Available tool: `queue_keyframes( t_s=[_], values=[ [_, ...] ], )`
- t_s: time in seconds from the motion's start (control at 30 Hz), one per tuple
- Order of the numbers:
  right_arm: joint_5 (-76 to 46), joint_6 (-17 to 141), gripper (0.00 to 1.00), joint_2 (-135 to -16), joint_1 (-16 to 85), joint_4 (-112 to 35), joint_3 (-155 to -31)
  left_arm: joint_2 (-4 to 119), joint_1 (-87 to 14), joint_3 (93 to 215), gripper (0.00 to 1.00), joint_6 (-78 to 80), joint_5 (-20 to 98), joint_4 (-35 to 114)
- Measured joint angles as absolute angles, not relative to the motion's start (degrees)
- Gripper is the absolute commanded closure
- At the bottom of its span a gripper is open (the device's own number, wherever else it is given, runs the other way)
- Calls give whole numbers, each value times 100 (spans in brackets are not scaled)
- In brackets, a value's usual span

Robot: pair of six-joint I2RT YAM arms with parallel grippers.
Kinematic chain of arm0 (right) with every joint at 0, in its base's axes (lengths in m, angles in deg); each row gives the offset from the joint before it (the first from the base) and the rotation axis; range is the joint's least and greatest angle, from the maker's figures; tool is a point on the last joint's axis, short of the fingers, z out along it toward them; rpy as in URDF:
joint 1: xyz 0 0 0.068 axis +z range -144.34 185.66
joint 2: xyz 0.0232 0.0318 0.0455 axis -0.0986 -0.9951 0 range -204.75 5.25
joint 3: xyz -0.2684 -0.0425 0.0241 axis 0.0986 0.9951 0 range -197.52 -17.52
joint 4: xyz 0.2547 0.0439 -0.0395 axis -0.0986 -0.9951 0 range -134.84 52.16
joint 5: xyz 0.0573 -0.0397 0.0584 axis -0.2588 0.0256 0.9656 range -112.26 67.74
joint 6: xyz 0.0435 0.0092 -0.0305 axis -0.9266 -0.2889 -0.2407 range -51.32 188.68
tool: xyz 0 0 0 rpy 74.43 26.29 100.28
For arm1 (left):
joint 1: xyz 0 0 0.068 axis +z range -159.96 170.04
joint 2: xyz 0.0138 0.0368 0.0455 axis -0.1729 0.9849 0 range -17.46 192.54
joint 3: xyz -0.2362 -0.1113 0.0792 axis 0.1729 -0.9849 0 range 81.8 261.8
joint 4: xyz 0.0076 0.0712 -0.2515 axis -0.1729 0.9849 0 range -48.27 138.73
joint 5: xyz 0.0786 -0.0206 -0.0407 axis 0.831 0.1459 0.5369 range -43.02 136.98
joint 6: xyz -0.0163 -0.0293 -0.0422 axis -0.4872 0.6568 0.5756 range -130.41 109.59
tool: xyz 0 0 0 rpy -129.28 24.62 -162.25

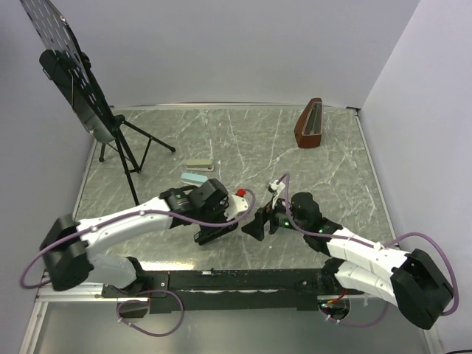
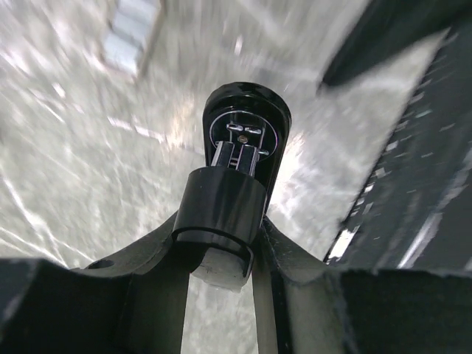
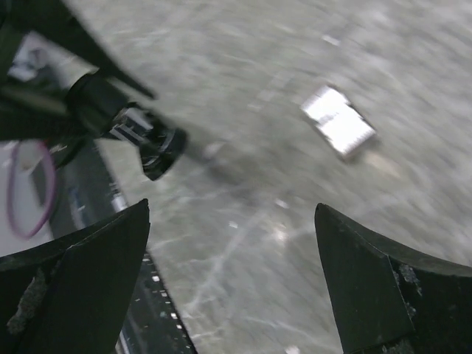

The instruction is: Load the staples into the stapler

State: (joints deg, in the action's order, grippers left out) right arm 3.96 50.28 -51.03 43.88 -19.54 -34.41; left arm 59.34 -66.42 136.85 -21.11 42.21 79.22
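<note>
Left pincer (image 2: 219,247) pinches the black stapler (image 2: 240,140) at the near middle of the surface (image 1: 332,169), my right pincer (image 3: 232,210) hangs spread and empty beside it, and the staples box (image 1: 199,163) lies untouched farther back, so I judge loading barely begun.

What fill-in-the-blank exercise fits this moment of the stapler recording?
1. Of the left hand and right hand, the black stapler sits in the ____ one.
2. The right hand's jaws stand ____.
3. Counting the grey-green stapler, the top view shows ____ staplers.
4. The brown holder stands at the far ____ corner of the table.
Missing: left; open; two; right.
</note>
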Motion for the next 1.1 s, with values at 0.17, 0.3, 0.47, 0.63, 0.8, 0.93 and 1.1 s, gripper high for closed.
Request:
queue_keyframes(
  t_s=[0.17,0.3,0.47,0.63,0.8,0.93,1.1],
  values=[
    [1010,5297,2,-5076,4608,-1499,-3432,5252,-6642,13682,99,-2131,3864,7669],
    [1250,5549,6,-5216,4914,-1460,-3589,5143,-6642,13682,99,-2133,3604,7566],
    [1427,5732,12,-5409,5094,-1294,-3723,5143,-6642,13682,99,-2155,3405,7544],
    [1569,5850,17,-5531,5118,-1215,-3913,5136,-6642,13682,99,-2177,3241,7537],
    [1742,5942,25,-5581,5133,-1138,-4007,5125,-6642,13682,99,-2179,3097,7537],
    [1843,5986,40,-5675,5144,-1151,-4059,5055,-6642,13682,99,-2179,3012,7535],
    [1985,6040,70,-5721,5150,-1154,-4107,4817,-6640,13647,99,-2187,2997,7492]
  ],
)
